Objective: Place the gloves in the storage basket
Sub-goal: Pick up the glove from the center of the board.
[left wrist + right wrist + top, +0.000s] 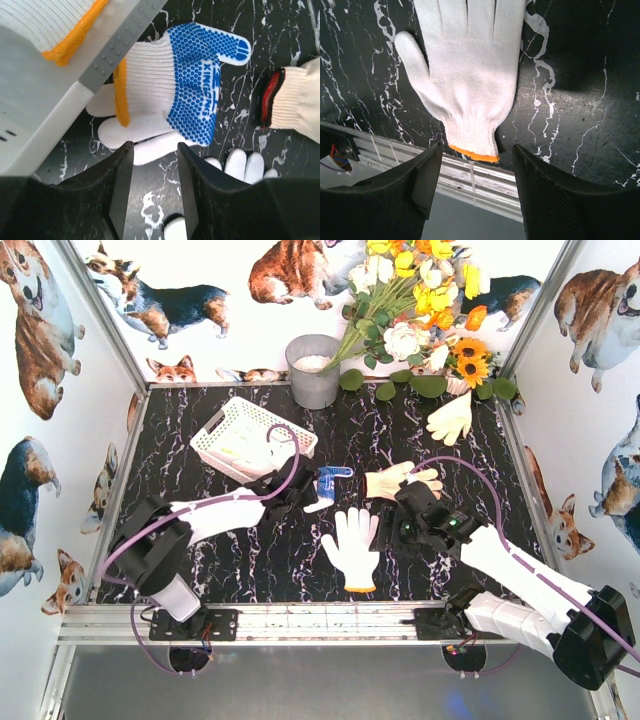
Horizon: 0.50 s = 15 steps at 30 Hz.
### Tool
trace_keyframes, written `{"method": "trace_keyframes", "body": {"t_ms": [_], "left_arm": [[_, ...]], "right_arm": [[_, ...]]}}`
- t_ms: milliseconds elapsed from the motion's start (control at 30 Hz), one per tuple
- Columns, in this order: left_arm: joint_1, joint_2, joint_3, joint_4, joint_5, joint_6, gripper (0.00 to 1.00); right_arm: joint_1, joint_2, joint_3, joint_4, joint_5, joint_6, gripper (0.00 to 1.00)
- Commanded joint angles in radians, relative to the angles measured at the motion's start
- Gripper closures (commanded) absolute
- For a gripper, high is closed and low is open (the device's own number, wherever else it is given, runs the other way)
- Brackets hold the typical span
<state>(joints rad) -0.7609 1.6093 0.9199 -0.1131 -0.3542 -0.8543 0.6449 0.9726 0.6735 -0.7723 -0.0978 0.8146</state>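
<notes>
Left gripper [155, 150] – jaws narrowly parted, empty – hovers over the blue-dotted white glove [195, 85], yellow-cuffed, lying just beside the white lattice storage basket [212, 432]. Right gripper [476, 150] gapes wide above the orange-cuffed white knit glove [467, 75], lying flat.

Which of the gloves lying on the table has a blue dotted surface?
The blue-and-white glove beside the storage basket, just ahead of the left gripper. Every other one is plain white or cream, with no blue.

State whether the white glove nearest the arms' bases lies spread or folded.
Spread: the glove lies flat, fingers straight, thumb out.
</notes>
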Motion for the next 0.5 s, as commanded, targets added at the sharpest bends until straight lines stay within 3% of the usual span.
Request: {"method": "trace_keyframes", "body": {"t_ms": [0, 233, 467], "left_arm": [[0.018, 0.081, 0.017, 0.09, -0.012, -0.048, 0.66], [0.02, 0.125, 0.044, 0.06, -0.128, -0.034, 0.64], [0.027, 0.154, 0.036, 0.117, -0.123, -0.014, 0.65]], "right_arm": [[-0.009, -0.029, 0.034, 0.067, -0.029, -0.001, 0.39], [-0.019, -0.028, 0.011, 0.084, -0.052, 0.005, 0.39], [-0.022, 0.003, -0.009, 0.133, -0.09, 0.024, 0.39]]}}
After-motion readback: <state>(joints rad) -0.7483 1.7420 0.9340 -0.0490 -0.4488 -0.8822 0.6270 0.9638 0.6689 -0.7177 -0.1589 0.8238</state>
